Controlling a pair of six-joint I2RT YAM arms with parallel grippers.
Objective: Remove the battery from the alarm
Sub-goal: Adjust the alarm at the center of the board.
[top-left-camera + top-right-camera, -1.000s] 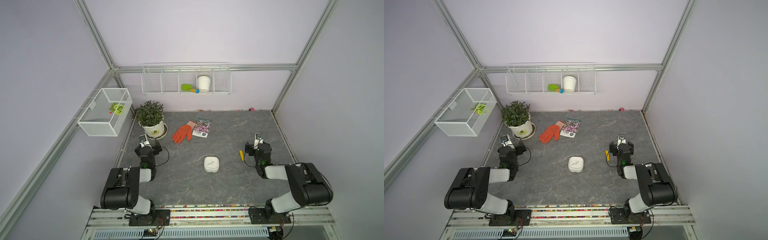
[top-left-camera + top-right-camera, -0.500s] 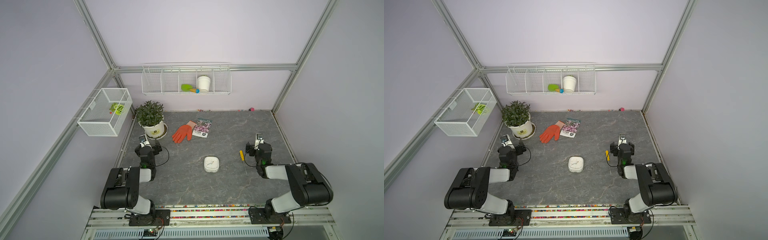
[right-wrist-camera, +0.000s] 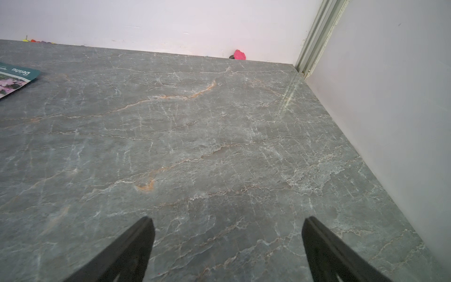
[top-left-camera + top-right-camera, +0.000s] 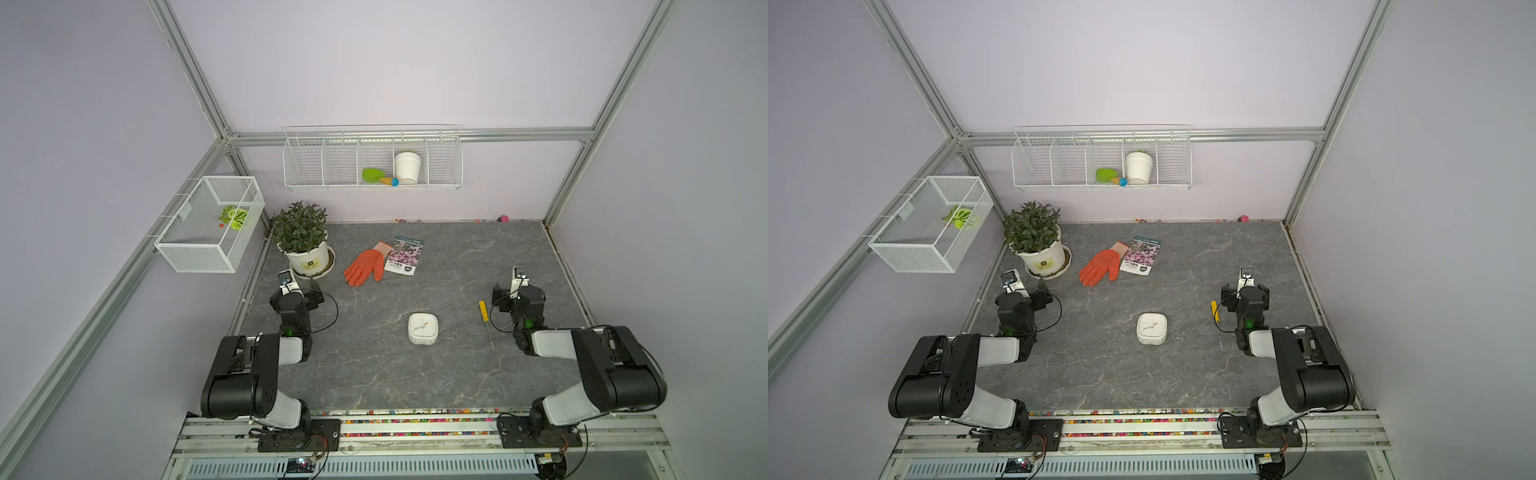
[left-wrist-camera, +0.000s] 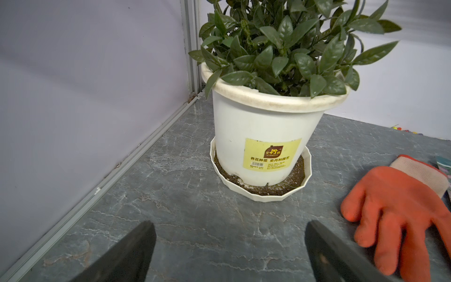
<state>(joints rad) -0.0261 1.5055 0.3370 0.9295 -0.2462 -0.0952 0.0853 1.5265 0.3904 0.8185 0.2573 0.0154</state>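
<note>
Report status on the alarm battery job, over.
Tools open, empty: left tool, right tool. Between the arms, alarm lies dial up, untouched; battery not visible. Nothing blocks it; screwdriver lies apart, near right tool.

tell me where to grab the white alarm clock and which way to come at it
I'd take the alarm by two opposite side walls, coming straight down from above. It lies flat with its dial up, a low rounded square, so either pair of opposite sides gives parallel faces to pinch. The screwdriver lies apart from it, so those sides are free.
</note>
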